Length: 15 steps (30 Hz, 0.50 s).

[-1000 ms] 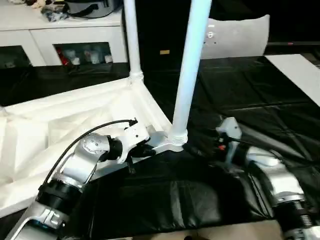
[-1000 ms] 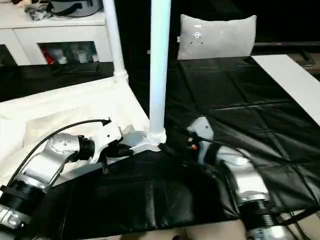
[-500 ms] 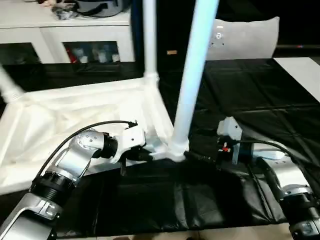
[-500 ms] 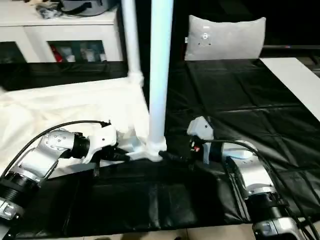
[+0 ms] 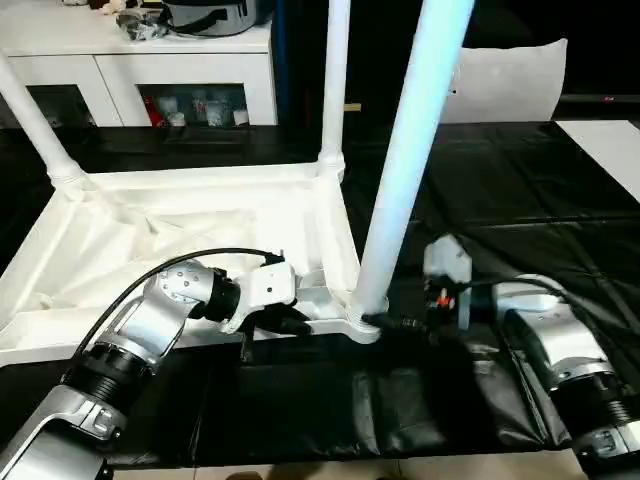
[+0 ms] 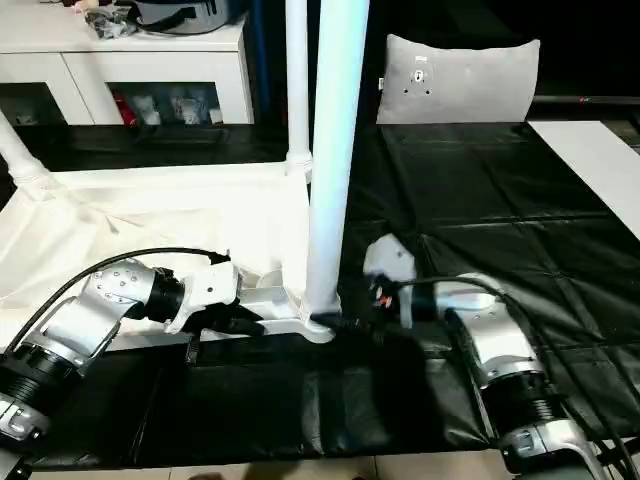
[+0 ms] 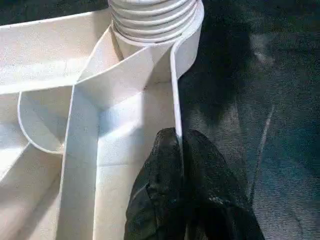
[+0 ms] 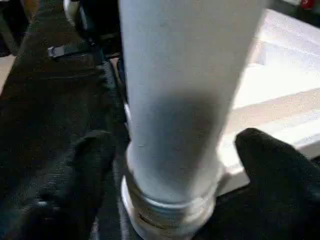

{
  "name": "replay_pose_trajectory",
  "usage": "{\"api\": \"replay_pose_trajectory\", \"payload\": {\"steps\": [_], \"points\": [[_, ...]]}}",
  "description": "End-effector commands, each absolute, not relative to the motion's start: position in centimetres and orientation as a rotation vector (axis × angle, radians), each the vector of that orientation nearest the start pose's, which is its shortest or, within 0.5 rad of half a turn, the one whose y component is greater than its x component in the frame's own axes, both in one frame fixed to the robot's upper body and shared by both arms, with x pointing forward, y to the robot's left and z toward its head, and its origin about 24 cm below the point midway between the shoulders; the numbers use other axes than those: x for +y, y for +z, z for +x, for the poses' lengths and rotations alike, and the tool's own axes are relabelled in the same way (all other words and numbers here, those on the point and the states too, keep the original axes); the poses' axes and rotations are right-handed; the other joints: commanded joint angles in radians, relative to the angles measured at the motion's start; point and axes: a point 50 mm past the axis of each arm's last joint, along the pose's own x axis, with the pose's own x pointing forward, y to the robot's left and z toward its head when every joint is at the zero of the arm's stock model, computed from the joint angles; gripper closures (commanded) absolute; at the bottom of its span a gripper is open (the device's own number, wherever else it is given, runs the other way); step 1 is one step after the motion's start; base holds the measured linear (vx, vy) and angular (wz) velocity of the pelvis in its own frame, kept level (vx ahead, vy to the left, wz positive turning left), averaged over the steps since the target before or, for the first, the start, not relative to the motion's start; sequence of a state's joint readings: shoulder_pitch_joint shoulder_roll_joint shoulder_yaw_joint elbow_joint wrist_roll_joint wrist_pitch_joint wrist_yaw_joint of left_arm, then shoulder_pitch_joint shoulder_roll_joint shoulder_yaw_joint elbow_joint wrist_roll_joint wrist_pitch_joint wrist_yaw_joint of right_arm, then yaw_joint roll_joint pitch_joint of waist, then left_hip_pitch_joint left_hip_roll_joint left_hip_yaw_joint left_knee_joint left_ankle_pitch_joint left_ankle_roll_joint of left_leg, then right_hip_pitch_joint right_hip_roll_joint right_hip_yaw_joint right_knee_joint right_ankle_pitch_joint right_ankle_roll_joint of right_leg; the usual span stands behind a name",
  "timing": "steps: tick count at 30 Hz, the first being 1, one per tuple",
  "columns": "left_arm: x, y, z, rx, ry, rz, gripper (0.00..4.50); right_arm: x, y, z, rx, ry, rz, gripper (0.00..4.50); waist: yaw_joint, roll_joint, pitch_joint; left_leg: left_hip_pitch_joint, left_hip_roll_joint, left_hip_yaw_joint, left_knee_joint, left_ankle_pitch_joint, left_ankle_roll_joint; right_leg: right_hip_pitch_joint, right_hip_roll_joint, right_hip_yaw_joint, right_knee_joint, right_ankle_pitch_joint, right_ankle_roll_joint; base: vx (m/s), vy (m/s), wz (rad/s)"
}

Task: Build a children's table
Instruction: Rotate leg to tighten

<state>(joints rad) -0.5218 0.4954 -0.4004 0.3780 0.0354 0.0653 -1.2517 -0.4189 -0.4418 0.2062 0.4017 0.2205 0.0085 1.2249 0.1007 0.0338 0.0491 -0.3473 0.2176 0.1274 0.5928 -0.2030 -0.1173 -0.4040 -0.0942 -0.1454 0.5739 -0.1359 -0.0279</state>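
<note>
The white tabletop [image 5: 190, 240] lies upside down on the black-covered surface [image 5: 520, 190], ribs facing up, so its corner sockets are open for the legs. Taking the tabletop as the landmark: three legs stand in view. The near leg [image 5: 405, 170] rises from the corner closest to the robot's right arm, the far leg [image 5: 334, 80] stands at the corner behind it, and a third leg [image 5: 35, 125] leans up from the far corner on the robot's left.

The left hand [image 7: 180, 150] is clamped on the tabletop's thin outer wall just beside the near leg's socket, one finger inside the rim and one outside. This grip most likely steadies the tabletop so it does not slide or tip while the leg is seated.

The right hand [image 8: 172, 150] sits low at the near leg's ribbed base, its fingers [image 8: 95, 170] spread apart on either side of the tube, not pressing it. It appears placed to guide or release the leg, which looks fully set in its socket.

A white cabinet [image 5: 150, 70] stands beyond the tabletop's far edge.
</note>
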Motion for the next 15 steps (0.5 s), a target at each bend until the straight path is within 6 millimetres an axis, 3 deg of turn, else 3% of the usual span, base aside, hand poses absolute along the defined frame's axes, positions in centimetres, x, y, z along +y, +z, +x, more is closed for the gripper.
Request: {"api": "replay_pose_trajectory", "payload": {"steps": [1,2,6,8,15], "points": [[12.79,5.95,29.14,0.433,-1.537,0.662,4.5,-15.17,6.38,29.19,0.204,1.357,-0.255,0.54,-0.006,-0.007,-0.068,-0.006,0.009,0.025,-0.071,-0.206,0.075,0.063,-0.05,0.053,-0.07,-0.396,-0.138,0.0,0.0,0.0],[12.8,5.95,29.12,0.434,-1.539,0.664,4.5,-15.12,6.3,29.21,0.206,1.357,-0.26,0.82,-0.006,-0.007,-0.069,-0.006,0.009,0.025,-0.072,-0.202,0.073,0.063,-0.05,0.053,-0.069,-0.394,-0.138,0.0,0.0,0.0],[12.76,5.94,29.12,0.436,-1.543,0.669,4.5,-15.02,6.16,29.51,0.211,1.349,-0.269,0.82,-0.006,-0.006,-0.069,-0.007,0.008,0.025,-0.071,-0.202,0.071,0.062,-0.05,0.052,-0.069,-0.396,-0.137,0.0,0.0,0.0],[12.75,5.95,29.11,0.436,-1.545,0.67,4.5,-14.94,6.09,29.61,0.216,1.347,-0.27,1.23,-0.006,-0.004,-0.069,-0.006,0.008,0.025,-0.071,-0.202,0.071,0.062,-0.05,0.052,-0.069,-0.394,-0.141,0.0,0.0,0.0],[12.8,5.96,29.09,0.437,-1.548,0.673,4.5,-14.56,5.77,29.5,0.226,1.367,-0.27,1.8,-0.006,-0.006,-0.07,-0.007,0.008,0.026,-0.07,-0.201,0.071,0.063,-0.049,0.053,-0.068,-0.389,-0.139,0.0,0.0,0.0]]}}
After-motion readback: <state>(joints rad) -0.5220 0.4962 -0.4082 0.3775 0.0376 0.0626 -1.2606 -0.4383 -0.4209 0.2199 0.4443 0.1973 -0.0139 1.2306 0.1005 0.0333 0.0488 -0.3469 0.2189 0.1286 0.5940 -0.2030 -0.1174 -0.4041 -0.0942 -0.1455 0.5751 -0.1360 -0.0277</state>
